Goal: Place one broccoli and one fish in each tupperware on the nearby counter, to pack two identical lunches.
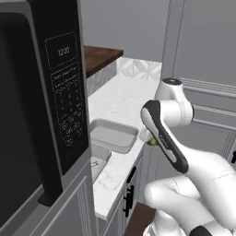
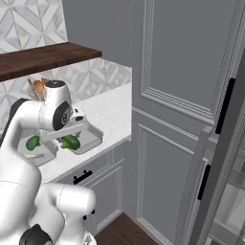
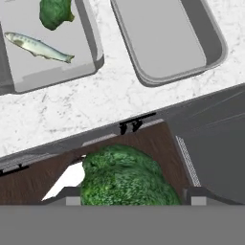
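My gripper (image 3: 129, 192) is shut on a green broccoli (image 3: 127, 179), which fills the space between its fingers. In the hand view it hangs over the dark floor, just off the front edge of the white counter (image 3: 110, 98). On that counter lie two light-grey tupperware trays. One tupperware (image 3: 95, 52) holds a broccoli (image 3: 55, 12) and a silver fish (image 3: 40, 47). The other tupperware (image 3: 215, 43) is bare inside. From the right base view the held broccoli (image 2: 71, 141) shows under the hand, near the bare tupperware (image 2: 93, 139). The left base view shows that tupperware (image 1: 113, 136) beside my forearm.
A black microwave (image 1: 46, 92) stands close at the left. A dark wooden shelf (image 2: 48, 57) runs above the counter's back. A tall grey cabinet (image 2: 182, 95) rises at the right. Black handles (image 3: 136, 123) mark the cabinet fronts below the counter.
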